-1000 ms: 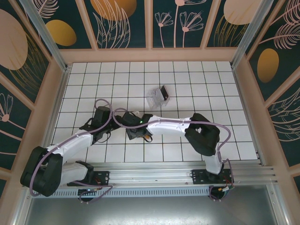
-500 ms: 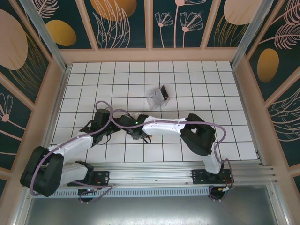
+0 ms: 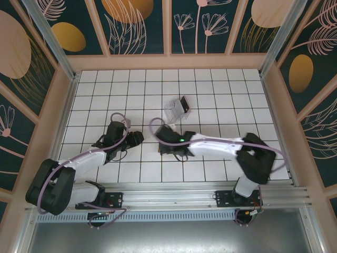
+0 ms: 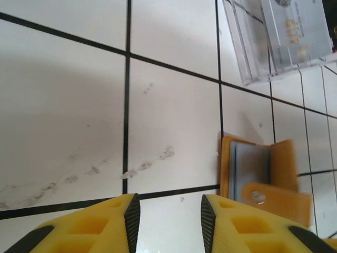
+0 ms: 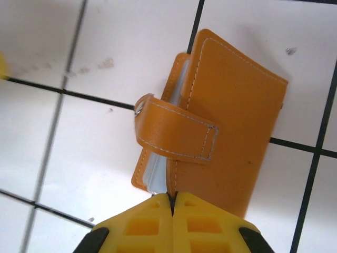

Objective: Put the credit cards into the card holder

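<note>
Hovering low over the white tiled surface [image 4: 63,105], the left claw [image 4: 166,213] has its yellow fingers a narrow gap apart, with nothing between them. Just to its right lies the orange card holder [image 4: 263,179], flat on the tiles and slightly ajar (grey lining shows at the edge). Its strap [image 5: 176,132] crosses the front cover, with the snap end lifted free. The right claw [image 5: 172,199] sits at the card holder's near edge, fingertips pressed together with no gap. Whether they pinch the cover, I cannot tell. Farther back, well apart from both claws, stands a clear plastic case [image 3: 174,110]. A dark card [image 3: 185,103] leans upright at its right side.
</note>
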Tool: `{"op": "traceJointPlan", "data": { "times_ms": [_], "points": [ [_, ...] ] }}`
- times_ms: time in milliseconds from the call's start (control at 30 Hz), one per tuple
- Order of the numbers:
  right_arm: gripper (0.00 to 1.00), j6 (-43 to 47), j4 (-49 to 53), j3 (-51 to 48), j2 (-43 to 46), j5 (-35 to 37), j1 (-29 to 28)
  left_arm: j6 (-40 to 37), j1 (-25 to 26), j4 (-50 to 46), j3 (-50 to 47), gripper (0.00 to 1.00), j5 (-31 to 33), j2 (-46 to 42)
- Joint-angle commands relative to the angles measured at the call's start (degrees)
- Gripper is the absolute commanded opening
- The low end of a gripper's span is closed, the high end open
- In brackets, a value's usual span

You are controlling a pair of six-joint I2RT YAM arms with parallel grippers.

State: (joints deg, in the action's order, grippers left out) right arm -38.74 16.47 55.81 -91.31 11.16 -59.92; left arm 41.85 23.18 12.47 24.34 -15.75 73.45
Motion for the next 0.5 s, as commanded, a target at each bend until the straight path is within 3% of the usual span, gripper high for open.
{"op": "traceJointPlan", "data": {
  "times_ms": [0,167,300,467],
  "points": [
    [0.00,-5.62,-20.52,-12.18,8.82,-10.86,4.64,1.43,-0.25,6.74,-1.12,0.40,-5.87,2.95],
    [0.00,-11.16,-34.67,-27.54,17.10,-19.36,12.30,4.26,-0.15,15.96,-2.25,0.42,-13.30,8.74],
    [0.00,-11.73,-35.39,-32.15,20.64,-21.54,15.85,5.46,0.56,20.39,-1.84,0.44,-16.36,11.90],
    [0.00,-9.93,-31.58,-32.77,22.40,-21.58,17.71,4.44,3.67,19.18,1.95,0.46,-17.11,13.81]
  ]
}}
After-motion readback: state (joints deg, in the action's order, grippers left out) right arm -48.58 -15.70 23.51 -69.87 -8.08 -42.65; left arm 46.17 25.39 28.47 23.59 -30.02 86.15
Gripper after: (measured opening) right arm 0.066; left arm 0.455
